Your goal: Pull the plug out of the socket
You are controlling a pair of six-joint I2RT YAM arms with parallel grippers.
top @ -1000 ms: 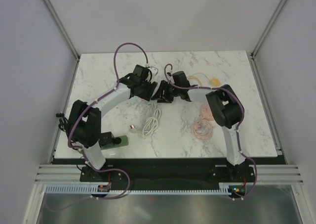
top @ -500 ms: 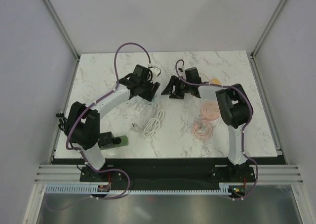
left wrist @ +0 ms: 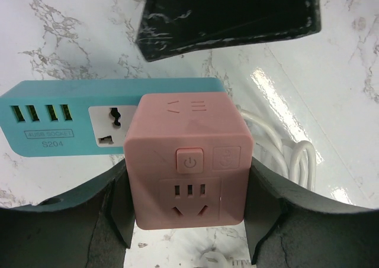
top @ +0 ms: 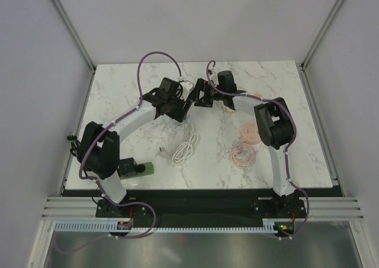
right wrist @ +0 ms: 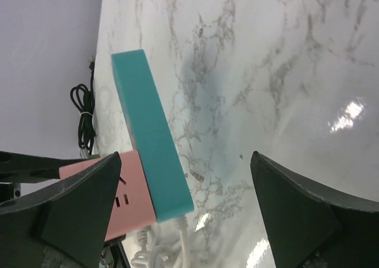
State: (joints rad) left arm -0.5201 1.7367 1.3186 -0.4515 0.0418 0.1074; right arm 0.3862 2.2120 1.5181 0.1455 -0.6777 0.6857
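The pink cube plug sits pushed into the teal socket strip, which is held up off the marble table. My left gripper is shut on the plug, one finger pressed against each side face. In the right wrist view the socket shows edge-on with the plug on its left face. My right gripper stands wide open around the socket's near end, touching nothing. From above, the left gripper and right gripper are close together at the table's middle back, hiding most of the socket.
The socket's white cable lies coiled in front of the grippers. A pink coiled cord and a pink disc lie to the right. A green bottle lies near the left arm's base.
The right gripper has opened wide. It drew away to the right, then came back beside the left gripper, a little farther back. The left gripper kept its hold and place.
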